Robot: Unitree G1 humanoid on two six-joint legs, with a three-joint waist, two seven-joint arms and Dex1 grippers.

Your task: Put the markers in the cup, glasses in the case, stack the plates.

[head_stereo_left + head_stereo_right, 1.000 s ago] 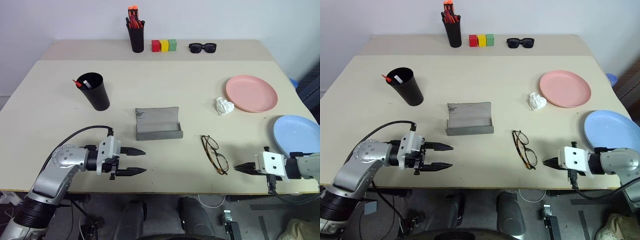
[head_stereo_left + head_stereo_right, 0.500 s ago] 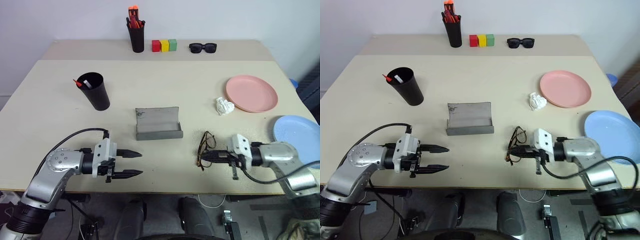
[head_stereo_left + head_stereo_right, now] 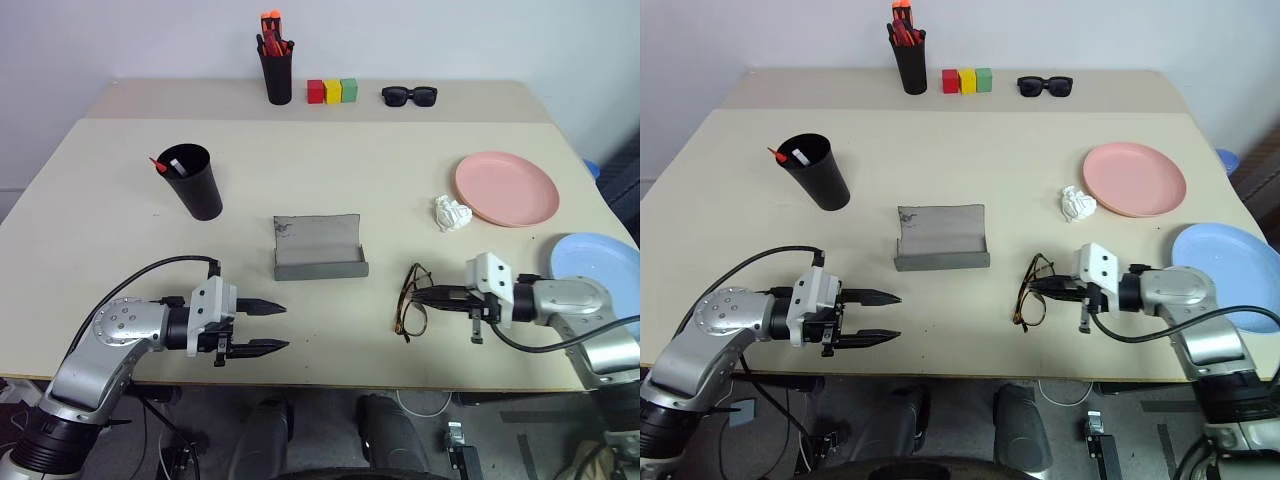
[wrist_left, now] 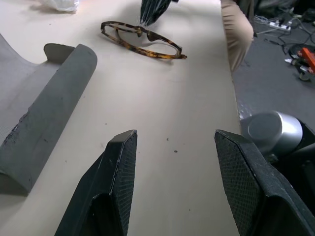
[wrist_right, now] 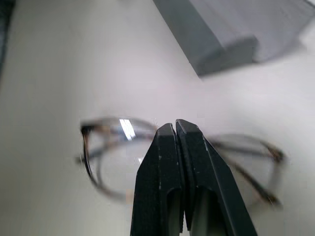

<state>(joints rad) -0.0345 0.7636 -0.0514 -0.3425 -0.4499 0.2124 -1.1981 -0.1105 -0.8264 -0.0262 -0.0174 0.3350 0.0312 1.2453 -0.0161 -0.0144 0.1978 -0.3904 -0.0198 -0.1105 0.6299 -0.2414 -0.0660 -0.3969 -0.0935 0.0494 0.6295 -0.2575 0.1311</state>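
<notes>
The tortoiseshell-framed glasses [image 3: 410, 314] lie on the table near its front edge, right of the open grey case [image 3: 318, 248]. My right gripper [image 3: 420, 296] is shut, and its joined tips rest against the frame near the bridge [image 5: 118, 129], with nothing seen between them. At the front left, my left gripper [image 3: 274, 327] hovers open and empty, pointing toward the case [image 4: 44, 108]. The black cup [image 3: 194, 184] stands at the left with the two markers [image 3: 166, 164] inside. The pink plate [image 3: 506, 189] and the blue plate [image 3: 597, 268] lie apart at the right.
A crumpled white paper [image 3: 451, 212] lies beside the pink plate. Along the back edge stand a black pen holder with orange-red pens [image 3: 277, 72], three coloured blocks [image 3: 332, 91] and black sunglasses [image 3: 408, 95].
My shut right gripper swept left from the front right corner to the glasses and nudged them left, turning them. The left gripper stayed where it was, still open.
</notes>
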